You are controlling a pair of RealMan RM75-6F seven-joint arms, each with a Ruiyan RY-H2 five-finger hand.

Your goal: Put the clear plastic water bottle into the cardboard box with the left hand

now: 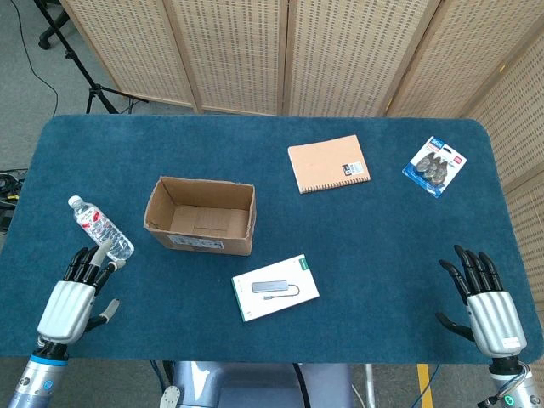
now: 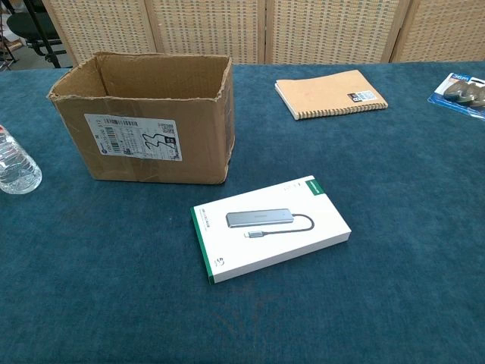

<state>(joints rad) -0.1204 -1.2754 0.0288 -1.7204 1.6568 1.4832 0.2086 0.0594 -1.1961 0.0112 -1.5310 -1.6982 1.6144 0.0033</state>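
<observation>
The clear plastic water bottle lies on its side at the table's left, white cap pointing away; its base end also shows at the chest view's left edge. The open cardboard box stands upright to the right of the bottle, nothing visible inside. My left hand hovers palm down near the front left edge, fingers spread, its fingertips just short of the bottle's lower end. My right hand hovers open at the front right, far from both. Neither hand appears in the chest view.
A white boxed USB hub lies in front of the box. A tan spiral notebook sits behind it to the right. A blister pack lies at the far right. Folding screens stand behind the table.
</observation>
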